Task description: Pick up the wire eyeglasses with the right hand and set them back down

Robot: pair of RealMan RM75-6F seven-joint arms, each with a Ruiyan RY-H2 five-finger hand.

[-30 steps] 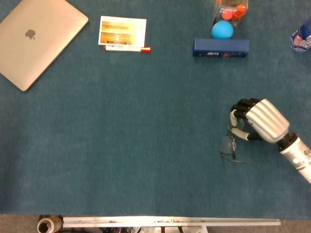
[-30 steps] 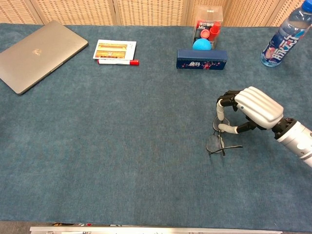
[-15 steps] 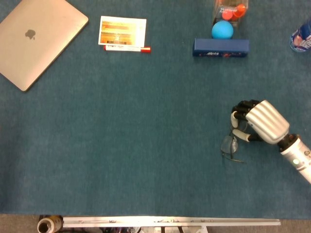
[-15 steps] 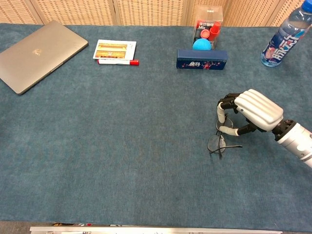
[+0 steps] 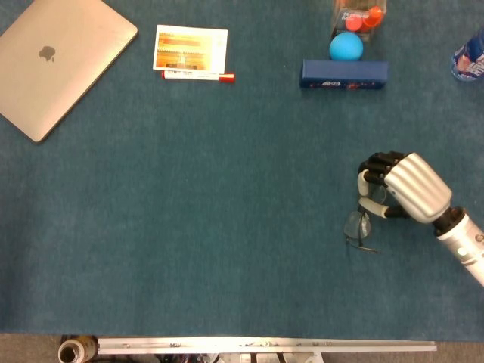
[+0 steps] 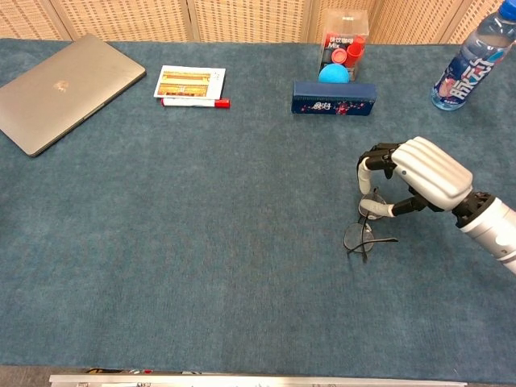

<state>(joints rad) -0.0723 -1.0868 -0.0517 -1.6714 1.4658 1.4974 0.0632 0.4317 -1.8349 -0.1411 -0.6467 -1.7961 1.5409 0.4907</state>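
Wire eyeglasses [image 6: 360,234] at 4 o'clock on surface [image 6: 242,242], near lens low. Right robot hand [image 6: 407,181] just beside at 2 o'clock, fingers open at far lens rim. You lift slow, level; pinch firm first. Left robot hand unseen.

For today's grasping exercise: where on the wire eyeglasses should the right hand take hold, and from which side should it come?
Probably the upper lens rim of the eyeglasses, pinched from above. The frame lies on the table with thin wire temples trailing toward the right hand, so the rim offers the firmest edge. The hand already curls over that end; contact is unclear.
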